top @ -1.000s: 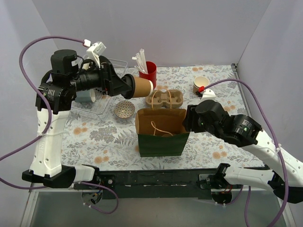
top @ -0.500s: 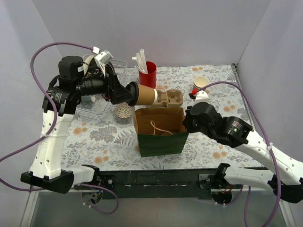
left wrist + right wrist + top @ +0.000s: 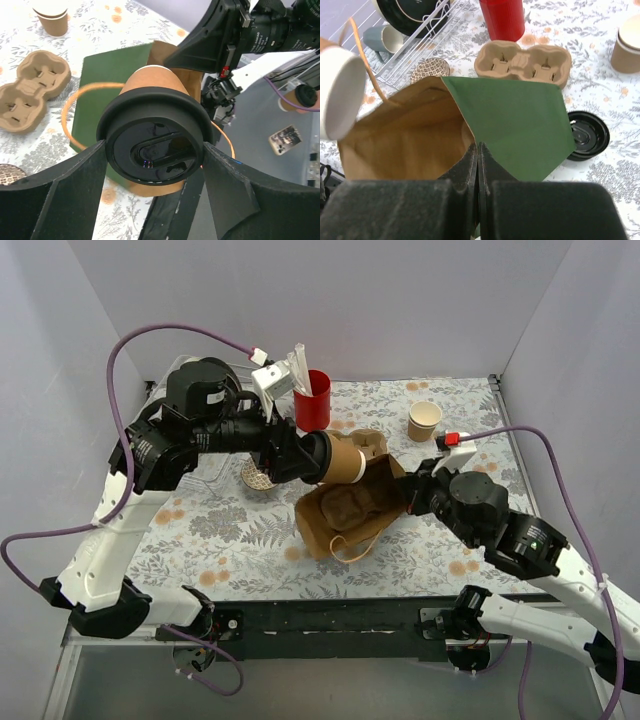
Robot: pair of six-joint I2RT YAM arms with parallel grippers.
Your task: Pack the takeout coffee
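The takeout coffee (image 3: 347,461), a brown paper cup with a black lid (image 3: 156,149), lies on its side in the air with its white bottom (image 3: 337,95) pointing at the bag's mouth. My left gripper (image 3: 318,457) is shut on it at the lid, one finger (image 3: 55,197) on each side. The paper bag (image 3: 352,512), green outside (image 3: 517,122) and brown inside, is tipped over with its mouth facing up and to the front. My right gripper (image 3: 478,150) is shut on the bag's right-hand rim (image 3: 408,487), jaws pressed flat on the paper.
A moulded cup carrier (image 3: 522,62) lies behind the bag, with a red holder (image 3: 313,400) of white sticks beyond it. A tan lidless cup (image 3: 424,420) stands at the back right. A loose black lid (image 3: 585,135), a patterned bowl (image 3: 430,70) and a wire rack (image 3: 420,35) with a grey mug are nearby.
My left arm has carried the cup right and down to the bag's mouth. My right gripper has shut on the bag's rim and tipped the upright bag over.
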